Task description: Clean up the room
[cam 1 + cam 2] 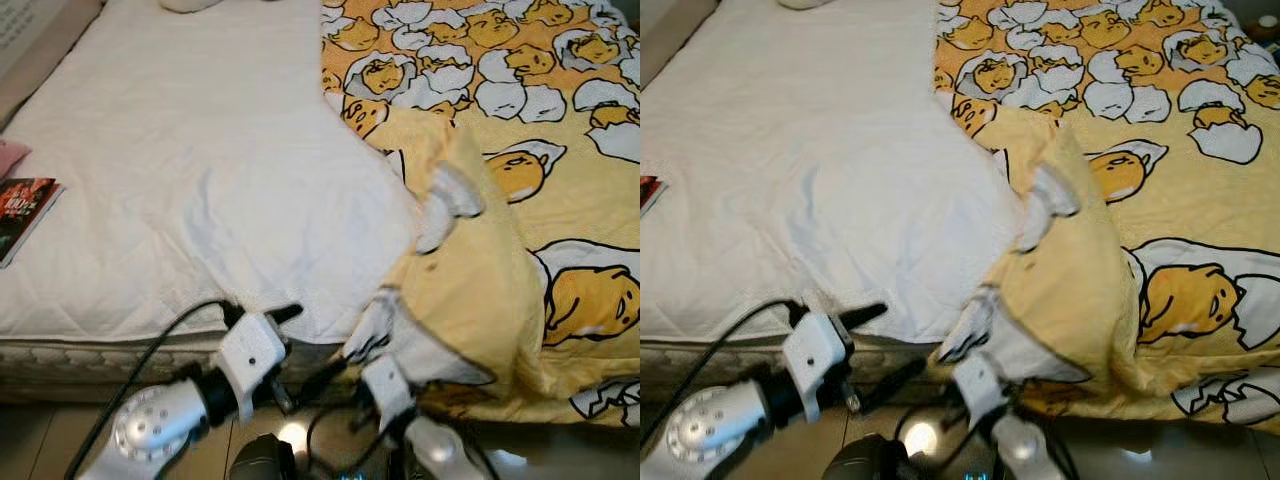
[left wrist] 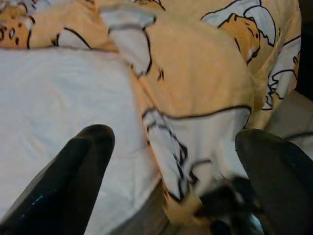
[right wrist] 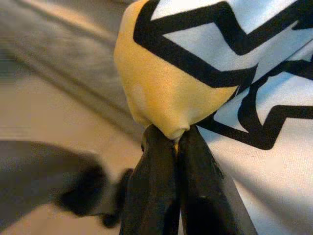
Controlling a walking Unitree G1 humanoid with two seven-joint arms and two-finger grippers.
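Blanket (image 1: 500, 260), yellow with a cartoon egg print, covers the right half of the bed, and its near corner is bunched and hanging over the bed's front edge. Your right end effector (image 3: 177, 142) has its fingers pressed together on a fold of that corner, just below the front edge. Your left end effector (image 2: 171, 161) sits just beside it at the same edge, fingers (image 2: 83, 166) spread wide and holding nothing, facing the hanging fold. You see bare white mattress cover (image 1: 200, 170) on the bed's left half. A book (image 1: 22, 215) lies at the bed's left edge.
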